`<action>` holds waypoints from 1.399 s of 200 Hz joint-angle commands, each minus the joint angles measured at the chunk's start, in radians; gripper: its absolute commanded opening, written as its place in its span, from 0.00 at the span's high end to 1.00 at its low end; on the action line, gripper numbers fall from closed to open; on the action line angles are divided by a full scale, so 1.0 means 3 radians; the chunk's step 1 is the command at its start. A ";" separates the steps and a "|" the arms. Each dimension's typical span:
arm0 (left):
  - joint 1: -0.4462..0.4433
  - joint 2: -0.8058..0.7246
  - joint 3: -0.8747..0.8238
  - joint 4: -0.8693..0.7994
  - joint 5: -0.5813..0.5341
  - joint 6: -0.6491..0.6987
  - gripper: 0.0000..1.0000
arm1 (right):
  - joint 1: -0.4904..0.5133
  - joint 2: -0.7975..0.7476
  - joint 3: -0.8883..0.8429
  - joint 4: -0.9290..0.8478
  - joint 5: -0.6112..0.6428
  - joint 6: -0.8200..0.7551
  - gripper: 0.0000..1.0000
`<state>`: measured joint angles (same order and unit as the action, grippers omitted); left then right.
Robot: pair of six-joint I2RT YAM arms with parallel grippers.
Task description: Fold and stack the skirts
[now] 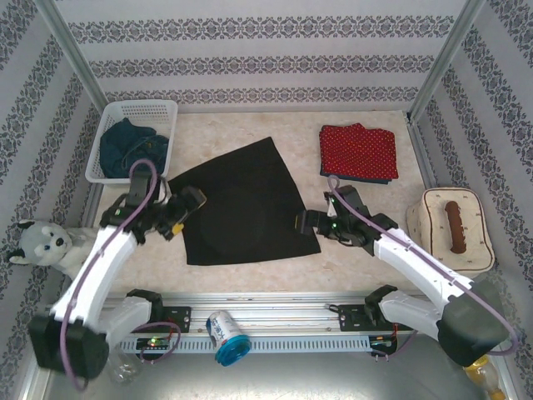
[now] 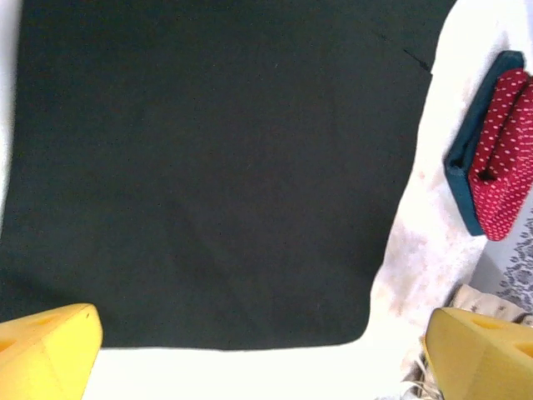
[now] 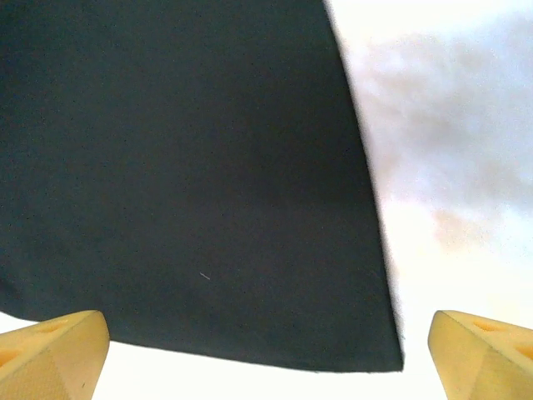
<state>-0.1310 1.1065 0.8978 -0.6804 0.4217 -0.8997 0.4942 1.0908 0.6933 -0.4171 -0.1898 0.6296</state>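
Top view, L to R: shows white mesh basket [image 1: 150,107] at far-L corner of table [image 1: 366,258] w/ one dark blue denim skirt [image 1: 129,146] bunched inside; shows black skirt [image 1: 246,204] spread flat at centre, narrower at far end, wider toward arm bases. Far R: shows red polka-dot skirt [image 1: 358,148] folded into a neat rectangle, lying on a second denim skirt [image 1: 371,178], also folded, w/ a thin blue border visible along near & side edges; stack sits well apart from black skirt. Places left gripper [image 2: 265,354] at black skirt's L side edge, toward near-L corner, yellow fingers [image 2: 46,350] wide apart, holding nothing, cloth edge & bare tabletop between them. Places right gripper [image 3: 266,354] at R side edge, close to near-R corner, fingers [image 3: 50,350] likewise spread wide, gripping nothing. L wrist view: looks across black skirt toward red/denim stack at upper R. R wrist view: looks down on skirt's corner & hem, w/ pale mottled tabletop beside it. Fingertips touch neither cloth nor table. Off-task items: plush husky [image 1: 42,243] beside L arm at table's L edge, cream pouch [image 1: 450,227] w/ brown handle at R edge, can [image 1: 225,335] w/ blue wrap on front rail between arm bases.
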 commanded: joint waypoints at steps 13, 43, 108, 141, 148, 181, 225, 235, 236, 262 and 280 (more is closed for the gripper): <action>-0.0023 0.1242 0.0672 0.0607 -0.0111 0.0607 0.00 | 0.0194 0.0462 0.0214 0.0435 -0.0334 0.0171 0.02; -0.0020 0.2240 0.1382 0.0716 -0.0386 0.0790 0.00 | 0.0363 0.0877 0.0141 0.0801 -0.0579 0.0414 0.02; -0.0018 0.3629 0.2421 0.0619 -0.0463 0.0898 0.00 | 0.0351 0.1532 0.0221 0.0368 -0.0501 0.0502 0.02; -0.0065 0.4078 0.2827 0.0678 -0.0302 0.0869 0.00 | 0.0294 0.1767 0.0307 0.0320 -0.0438 0.0500 0.02; -0.0073 0.4168 0.2926 0.0664 -0.0302 0.0883 0.00 | 0.0260 0.1801 0.0339 0.0304 -0.0394 0.0504 0.02; -0.0077 0.4560 0.3579 0.0491 -0.0247 0.0972 0.00 | 0.0108 0.1890 0.0474 0.0431 -0.0377 0.0489 0.02; -0.0124 0.4883 0.4610 -0.0031 -0.0260 0.1168 0.00 | 0.0086 0.1853 0.0665 0.0462 -0.0395 0.0514 0.02; -0.0125 0.4836 0.4725 -0.0105 -0.0251 0.1190 0.00 | 0.0076 0.1768 0.0657 0.0462 -0.0415 0.0565 0.02; -0.0125 0.4831 0.4737 -0.0120 -0.0248 0.1192 0.00 | 0.0076 0.1758 0.0656 0.0461 -0.0415 0.0570 0.02; -0.0145 0.4340 0.4536 -0.0294 -0.0317 0.1168 0.00 | 0.0061 0.1379 0.0538 0.0370 -0.0319 0.0731 0.02; -0.0179 0.3658 0.3667 0.0039 -0.0472 0.1050 0.00 | 0.0003 0.1091 0.0359 0.0294 -0.0202 0.0888 0.02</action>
<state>-0.1677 2.4676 2.2021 -0.6640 0.3359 -0.5758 0.5194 1.5406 0.8532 -0.2794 -0.3084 0.8227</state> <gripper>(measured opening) 0.999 0.977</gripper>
